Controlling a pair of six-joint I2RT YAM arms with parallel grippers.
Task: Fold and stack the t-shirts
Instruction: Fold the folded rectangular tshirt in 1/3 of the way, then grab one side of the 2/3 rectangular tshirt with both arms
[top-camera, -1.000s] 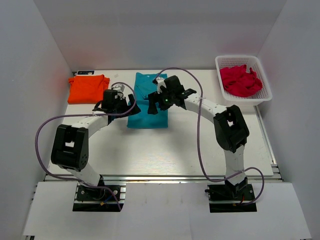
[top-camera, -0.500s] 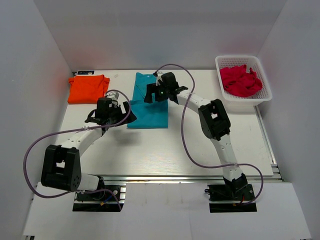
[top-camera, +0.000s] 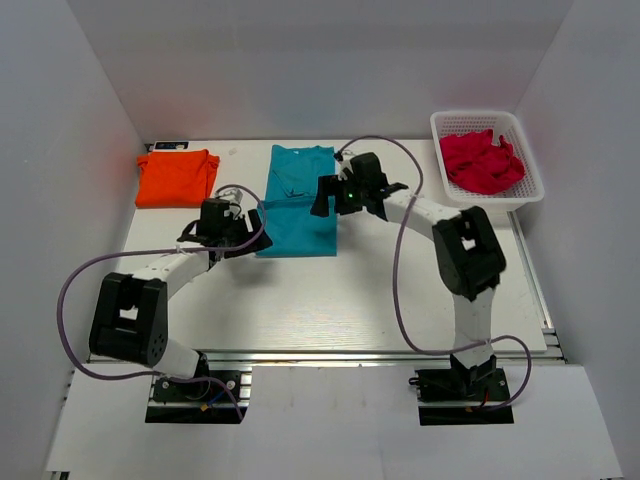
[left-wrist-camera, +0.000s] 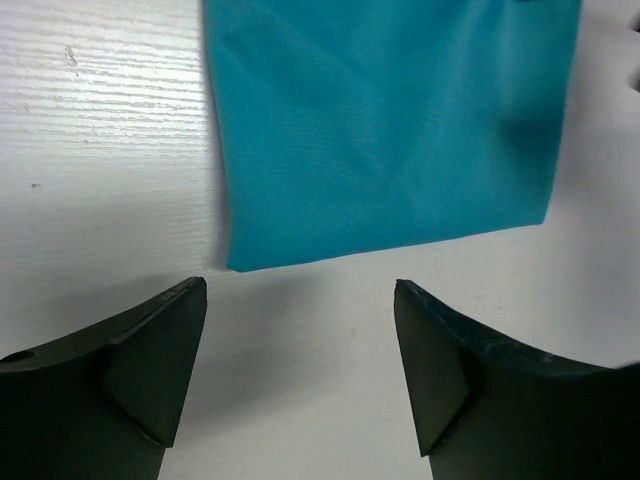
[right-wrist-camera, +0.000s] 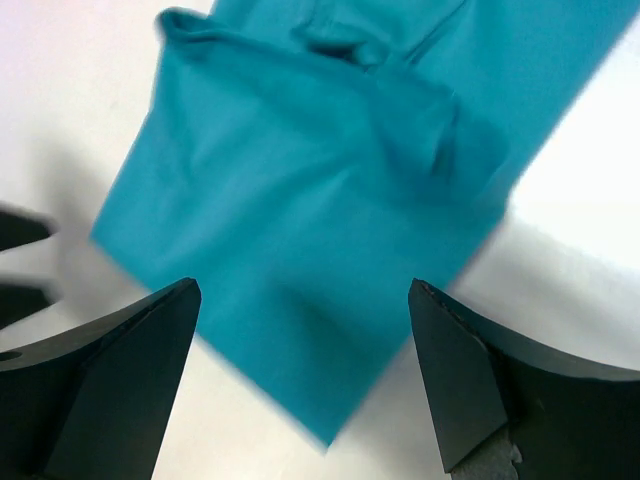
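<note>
The teal t-shirt (top-camera: 298, 205) lies folded into a long strip at the table's middle back; its near-left corner (left-wrist-camera: 390, 120) shows in the left wrist view. My left gripper (top-camera: 245, 226) is open just off that corner, over bare table (left-wrist-camera: 300, 290), touching nothing. My right gripper (top-camera: 326, 196) is open at the shirt's right edge, hovering over a corner of the teal cloth (right-wrist-camera: 330, 200) with nothing between its fingers (right-wrist-camera: 305, 290). The orange t-shirt (top-camera: 177, 177) lies folded at the back left.
A white basket (top-camera: 440, 125) at the back right holds crumpled red clothing (top-camera: 482, 162). White walls close in the table on the left, back and right. Purple cables loop over both arms.
The right gripper moved slightly right, to the shirt's right edge. The left gripper shifted slightly beside the near-left corner, its jaws a little narrower.
</note>
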